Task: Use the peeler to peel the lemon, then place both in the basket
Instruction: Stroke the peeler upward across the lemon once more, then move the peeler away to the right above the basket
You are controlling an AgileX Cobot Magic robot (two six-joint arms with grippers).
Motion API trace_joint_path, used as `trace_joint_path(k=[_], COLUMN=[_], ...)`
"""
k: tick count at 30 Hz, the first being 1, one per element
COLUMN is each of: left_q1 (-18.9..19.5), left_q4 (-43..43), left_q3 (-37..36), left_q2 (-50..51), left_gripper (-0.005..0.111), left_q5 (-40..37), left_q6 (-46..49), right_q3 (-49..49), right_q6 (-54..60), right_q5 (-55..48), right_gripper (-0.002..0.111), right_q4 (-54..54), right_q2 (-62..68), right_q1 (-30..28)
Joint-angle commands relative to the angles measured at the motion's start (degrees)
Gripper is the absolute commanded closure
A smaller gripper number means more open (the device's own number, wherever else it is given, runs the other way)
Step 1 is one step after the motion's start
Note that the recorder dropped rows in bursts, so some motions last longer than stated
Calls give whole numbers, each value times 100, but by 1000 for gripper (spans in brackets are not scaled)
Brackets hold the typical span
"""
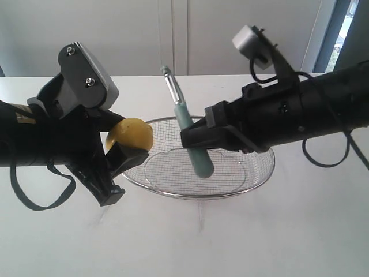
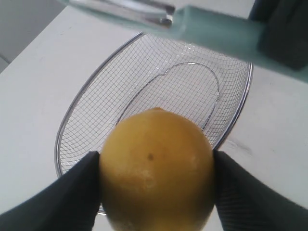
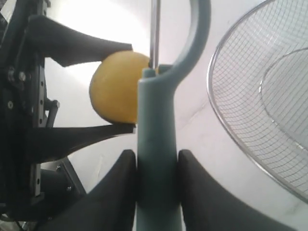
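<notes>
Exterior view: peeler (image 1: pixel 185 118) steeply tilted, head uppermost, tight in right pincer (image 1: pixel 195 141); lemon (image 1: pixel 134 133) tight in left pincer (image 1: pixel 128 139).

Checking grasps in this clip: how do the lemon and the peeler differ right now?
The lemon is round and yellow; the peeler is long, slim and pale teal. The lemon is pinched by the left claw; the peeler is gripped by its handle in the right claw. Shared: both are held off the table, neither in the basket.
</notes>
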State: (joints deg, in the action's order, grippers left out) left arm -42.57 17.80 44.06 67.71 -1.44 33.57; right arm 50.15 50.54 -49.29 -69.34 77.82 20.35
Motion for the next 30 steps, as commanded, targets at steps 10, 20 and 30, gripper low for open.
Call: trace_joint_path(k=[10,20,30], left_q1=[-35,-35,-35], left_q4=[35,35,35], left_q3=[-21,-21,-21], left_q2=[-36,-36,-36], left_gripper=[107,107,107], left_q5=[14,-20,-40], left_q6=[-53,-53,-53], right_q3=[52,52,77], right_q6=[71,504,1648], right_q5=[2320,2708,3055], right_gripper=[108,108,108], right_q4=[2125,2590,2577], right_q2=[-672,293,834], right_q1=[-508,-498,-174])
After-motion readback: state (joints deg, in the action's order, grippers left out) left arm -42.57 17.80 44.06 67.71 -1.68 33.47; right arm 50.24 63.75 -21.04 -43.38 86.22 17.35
